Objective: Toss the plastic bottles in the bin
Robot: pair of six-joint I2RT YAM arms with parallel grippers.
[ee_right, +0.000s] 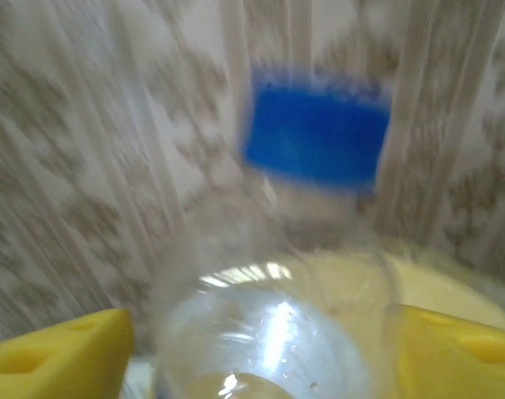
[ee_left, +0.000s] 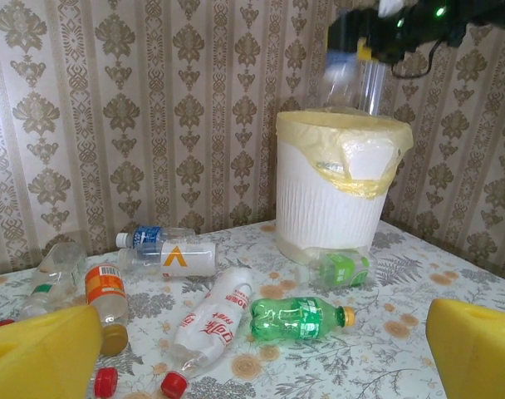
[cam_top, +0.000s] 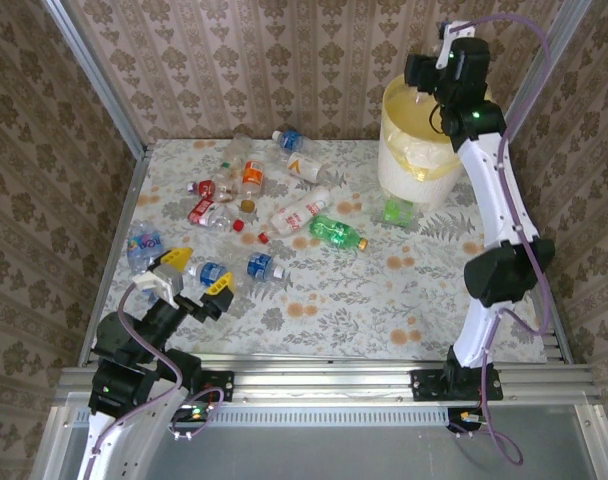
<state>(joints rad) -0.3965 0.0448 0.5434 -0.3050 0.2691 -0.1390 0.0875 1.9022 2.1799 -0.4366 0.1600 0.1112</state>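
Above the bin [cam_top: 409, 168], the right gripper [ee_right: 262, 316] brackets a blue-capped bottle [ee_left: 345, 79] for the drop (clamped or released, I cannot tell), while the left gripper [cam_top: 196, 272] hangs wide open, empty, by the other bottles [cam_top: 302, 212].

- Bottles [cam_top: 246, 182] are crowding the far left and middle of the table [cam_top: 384, 300], with only thin gaps between them.
- A green bottle [cam_top: 336, 232] and a red-capped bottle [cam_top: 299, 213] are lying across the lane from the left gripper [cam_top: 197, 272] to the bin [cam_top: 416, 165].
- One small bottle [cam_top: 399, 210] is sitting just beside the bin's foot, blocking a low approach.
- The near right stretch is lying open, up to the right arm [cam_top: 499, 215] arching over the bin.
- A clear bottle [ee_right: 269, 332] is filling the gap between the fingers [ee_right: 460, 353] of the right gripper [ee_right: 261, 353], above the bin's mouth.
- Walls [cam_top: 284, 60] are closing in the back and both sides.
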